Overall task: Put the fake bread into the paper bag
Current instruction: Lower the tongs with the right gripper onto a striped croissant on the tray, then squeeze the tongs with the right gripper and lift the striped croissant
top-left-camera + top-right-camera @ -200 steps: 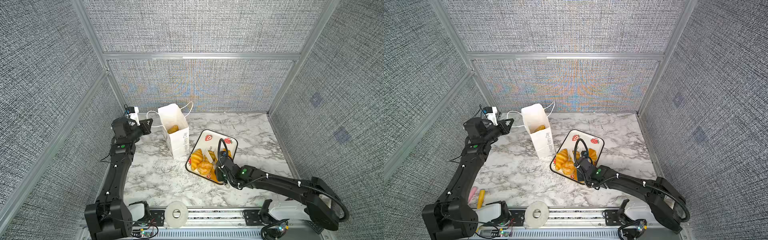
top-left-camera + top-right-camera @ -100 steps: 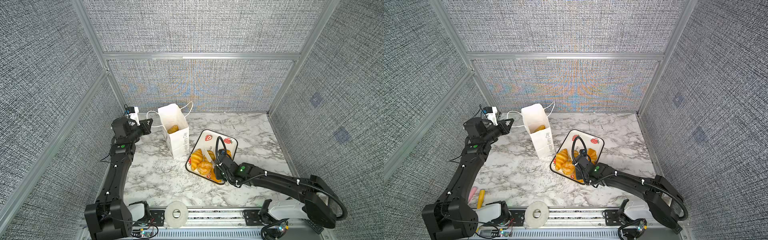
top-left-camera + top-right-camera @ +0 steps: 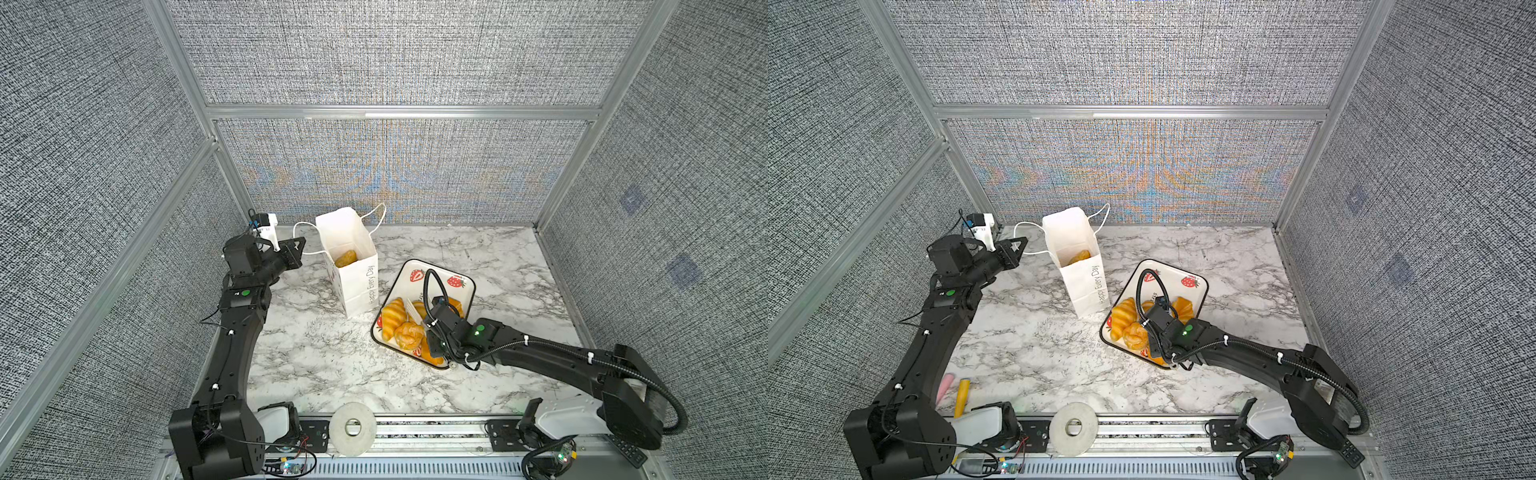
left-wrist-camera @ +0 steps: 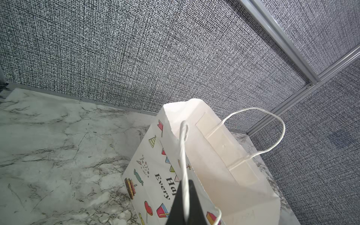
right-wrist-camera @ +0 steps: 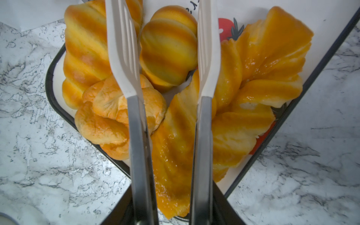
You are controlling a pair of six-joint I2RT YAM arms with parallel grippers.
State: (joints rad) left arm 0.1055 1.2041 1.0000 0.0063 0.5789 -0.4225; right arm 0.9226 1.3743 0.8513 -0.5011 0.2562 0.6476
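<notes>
Bread (image 3: 392, 318) is heaped on a strawberry tray (image 3: 409, 291) on the marble tabletop (image 3: 332, 353) in both top views. One roll (image 3: 345, 258) lies inside the upright paper bag (image 3: 357, 282) beside the tray. In the left wrist view, the left gripper (image 4: 183, 206) is clamped on the bag's cord handle (image 4: 183, 155). In the right wrist view, the right gripper (image 5: 173, 211) clasps tongs (image 5: 124, 58), whose tips stand apart either side of a round bun (image 5: 167, 48).
</notes>
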